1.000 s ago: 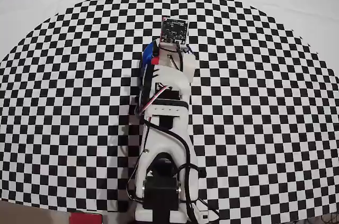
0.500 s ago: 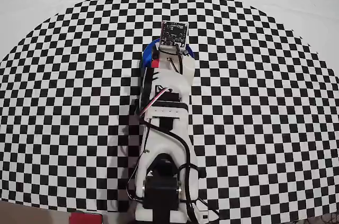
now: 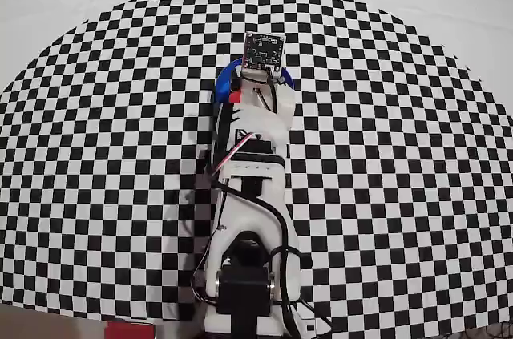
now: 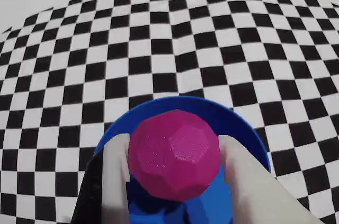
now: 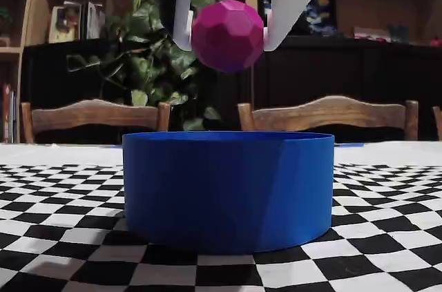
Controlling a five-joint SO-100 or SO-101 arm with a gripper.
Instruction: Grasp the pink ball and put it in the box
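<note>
- In the fixed view we see the claw [image 5: 228, 33] coming down from the top edge, its two white fingers [image 5: 181, 9] clamped on either side of the pink ball [image 5: 228, 35].
- The pink ball is a faceted magenta sphere. It hangs in the air, directly above the open mouth of the box [image 5: 228, 192] and clear of its rim.
- In the wrist view the pink ball [image 4: 174, 154] fills the lower middle of the picture, with a pale finger [image 4: 115, 179] pressed against each side.
- Behind and below the ball in that view we see the curved blue wall and floor of the box [image 4: 241, 128].
- The box is a round, bright blue tub with low upright walls, standing on the tabletop [image 5: 62, 195], which is covered in a black and white checker pattern.
- In the overhead view the white arm [image 3: 248, 195] reaches from the bottom edge up the middle of the picture and covers almost all of the box [image 3: 223, 82]; only slivers of blue rim show beside the wrist. We cannot see the ball there.
- Beyond the tabletop in the fixed view stand wooden chairs [image 5: 93, 116], a leafy plant [image 5: 145, 57] and dark bookshelves [image 5: 62, 9].
</note>
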